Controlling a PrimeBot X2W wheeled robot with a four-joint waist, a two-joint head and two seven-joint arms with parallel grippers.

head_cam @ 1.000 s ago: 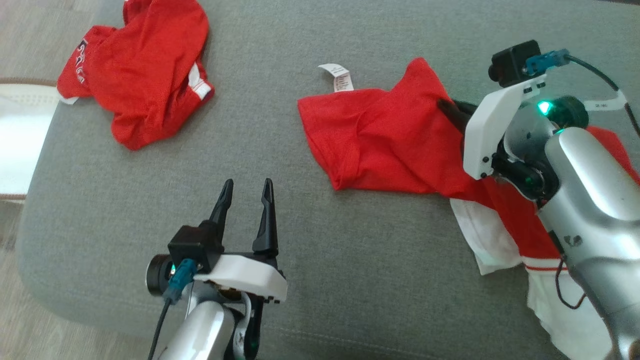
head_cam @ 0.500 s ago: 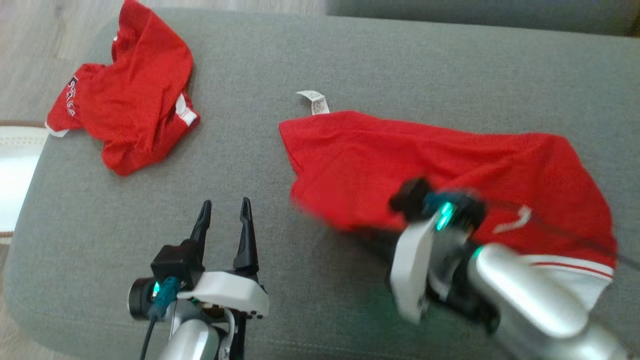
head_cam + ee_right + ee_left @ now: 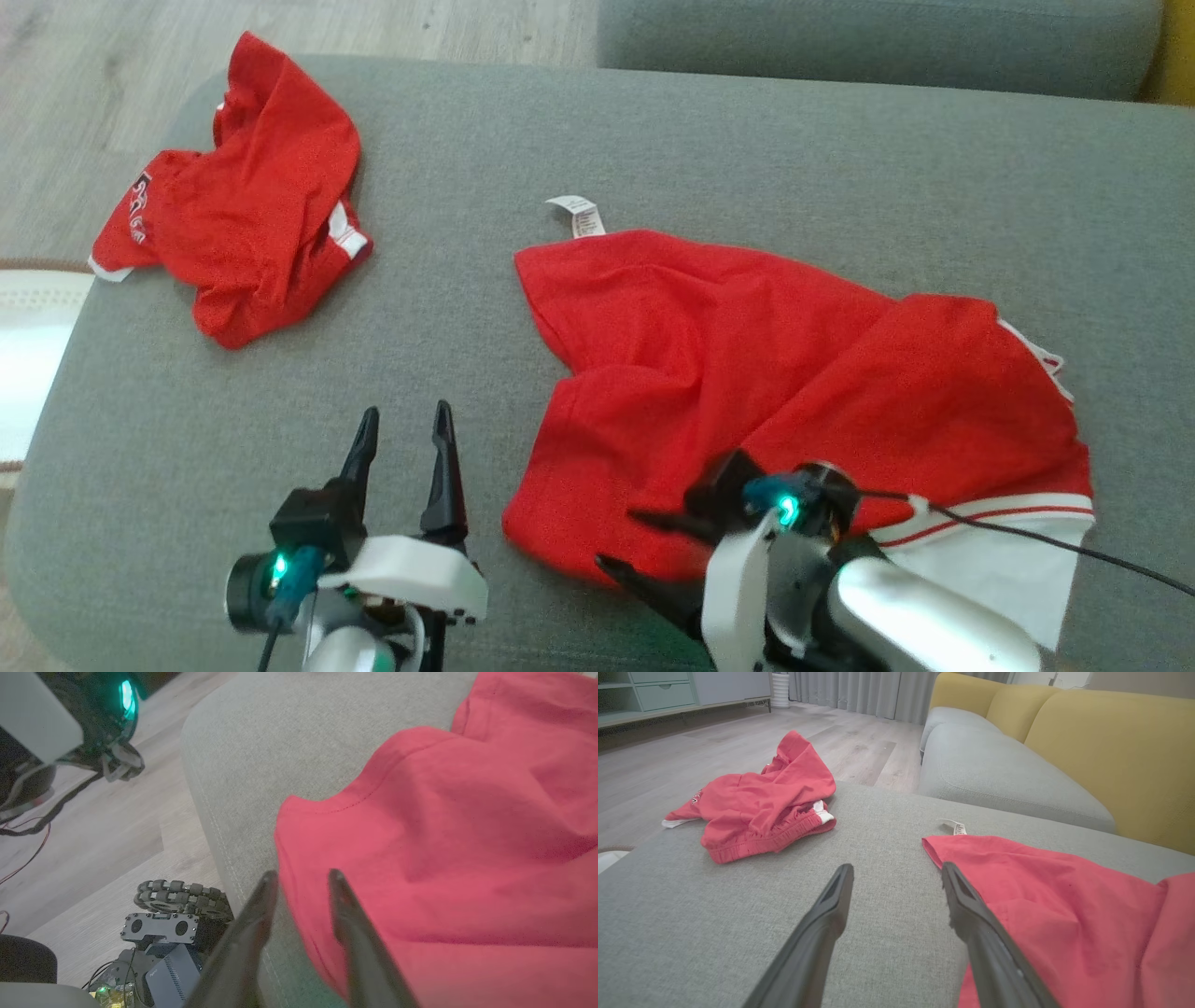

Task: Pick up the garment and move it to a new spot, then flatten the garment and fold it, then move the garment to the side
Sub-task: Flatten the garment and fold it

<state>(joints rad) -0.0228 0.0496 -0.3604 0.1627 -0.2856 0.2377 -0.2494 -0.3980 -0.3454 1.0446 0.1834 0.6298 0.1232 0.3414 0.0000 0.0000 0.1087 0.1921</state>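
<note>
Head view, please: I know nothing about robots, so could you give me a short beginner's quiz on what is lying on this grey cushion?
1. True or false: the left end effector is gripping the spread-out red garment.
2. The white label lies: A) at the spread-out garment's far left corner; B) on the wooden floor; C) against a yellow backrest.
3. How many red garments lie on the grey cushion?
Key: 1 false, its jaws stand open and hold nothing. 2 A. 3 two, the spread-out one and a crumpled garment at the far left.
</note>
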